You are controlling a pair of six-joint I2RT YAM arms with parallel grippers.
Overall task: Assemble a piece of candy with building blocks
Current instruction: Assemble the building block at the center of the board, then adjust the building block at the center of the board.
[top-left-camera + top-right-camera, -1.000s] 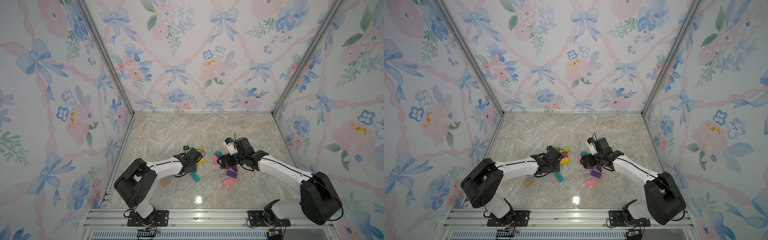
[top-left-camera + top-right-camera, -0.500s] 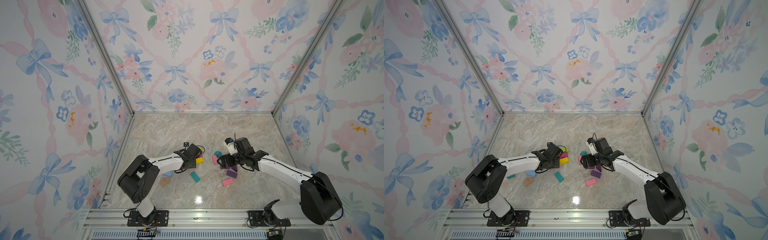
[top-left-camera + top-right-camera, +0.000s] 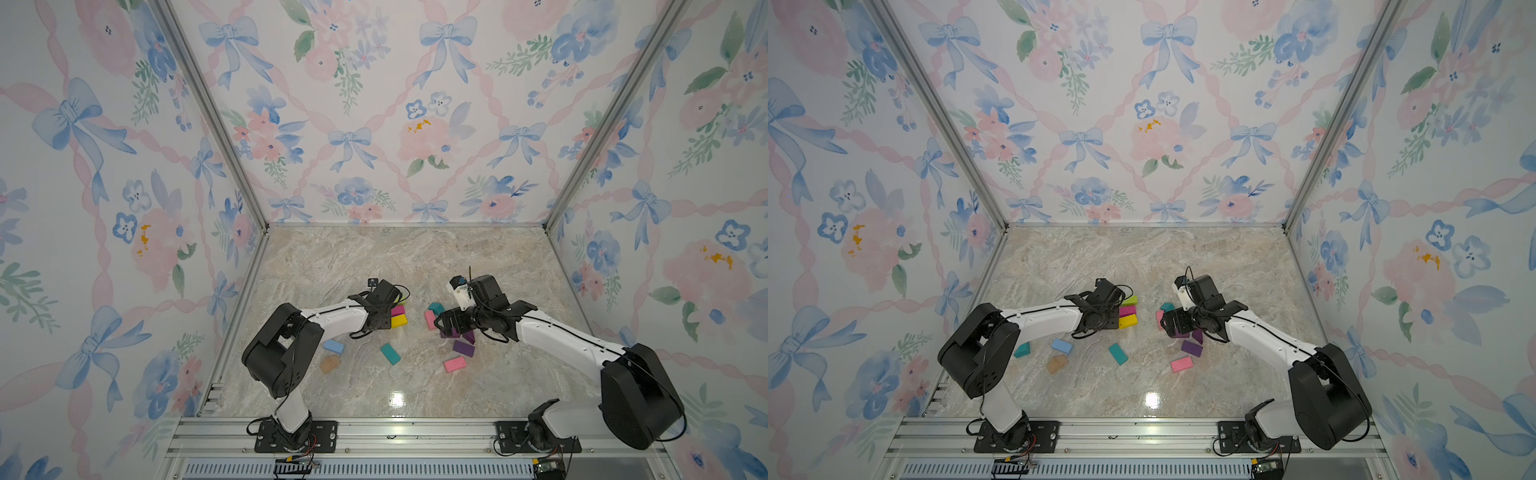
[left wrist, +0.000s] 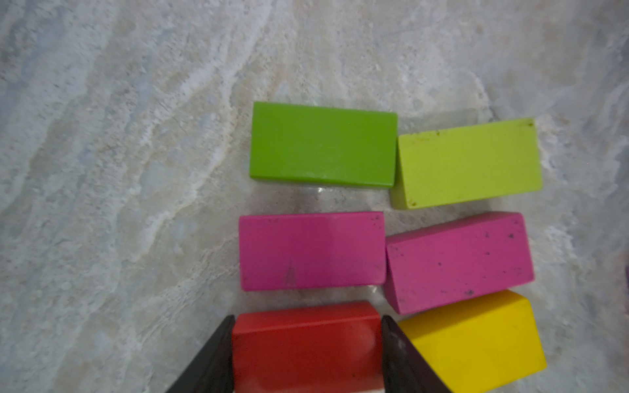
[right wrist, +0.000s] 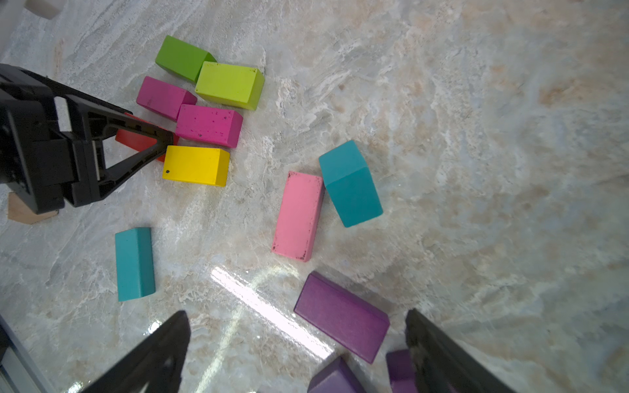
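Red block (image 4: 306,343), ends clamped, long axis parallel to magenta block (image 4: 311,251)

The walls (image 3: 374,124) have white paper with blue bows, pink ribbons and pink flowers. The floor (image 3: 395,257) is beige-grey marble. On it: green block (image 4: 323,144), lime block (image 4: 468,163), magenta blocks (image 4: 311,250), red block (image 4: 306,347), yellow block (image 4: 473,340), teal blocks (image 5: 134,263), pink blocks (image 5: 297,216), purple blocks (image 5: 340,316); near left, light blue block (image 3: 333,346), tan block (image 3: 330,364)

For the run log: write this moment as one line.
left jaws: shut on red block, beside yellow block | right jaws: open, over purple block | phase: assembly unfinished
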